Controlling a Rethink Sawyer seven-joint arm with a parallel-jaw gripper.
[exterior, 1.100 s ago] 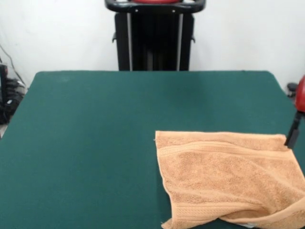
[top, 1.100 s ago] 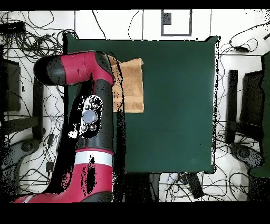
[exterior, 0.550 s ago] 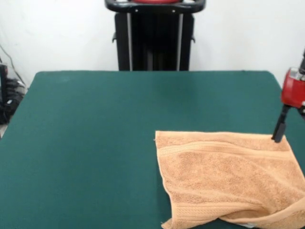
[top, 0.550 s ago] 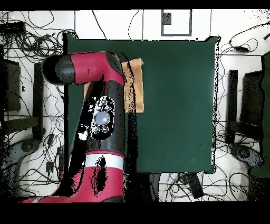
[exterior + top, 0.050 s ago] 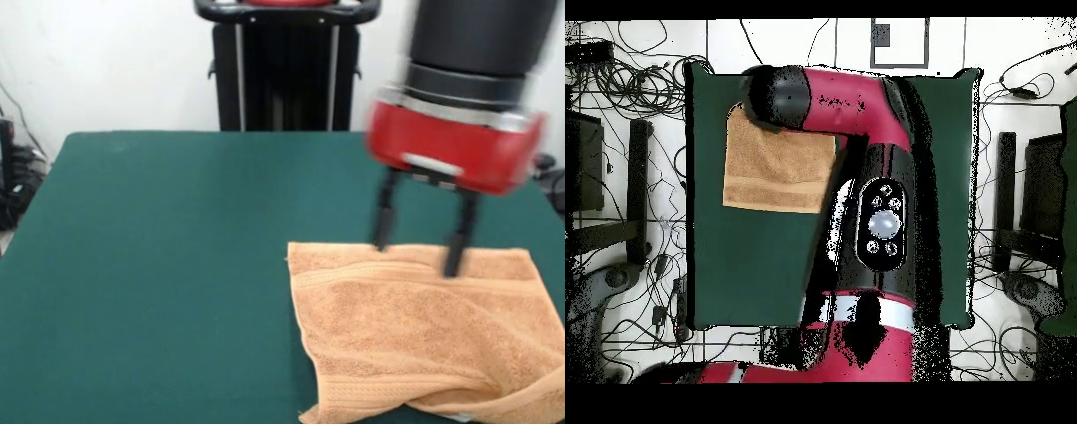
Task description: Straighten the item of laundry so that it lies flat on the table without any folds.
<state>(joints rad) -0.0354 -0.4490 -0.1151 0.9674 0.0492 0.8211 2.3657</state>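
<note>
Towel (image 5: 424, 340) of light orange-tan terry lies on the dark green table (image 5: 168, 265), in the front view at the lower right part, and its right and lower edges run out of the picture. Its far edge is almost straight, and a woven border band runs just below this edge. Near the lower edge the cloth is folded over itself and makes a thick ridge, so it is not flat there. A small white bit shows under this fold at the bottom edge.

The gripper (image 5: 418, 249) hangs high above the near edge of the towel, under the red and black arm (image 5: 459, 106). Its two dark fingers (image 5: 383, 221) stand apart, released, and nothing is between them. Their tips only line up with the far border of the towel in the front view; they are well above the towel and do not touch it.

In the overhead view the towel (image 5: 777, 170) lies near one corner of the table (image 5: 755, 270), and the arm (image 5: 865, 150) covers one side of it.
</note>
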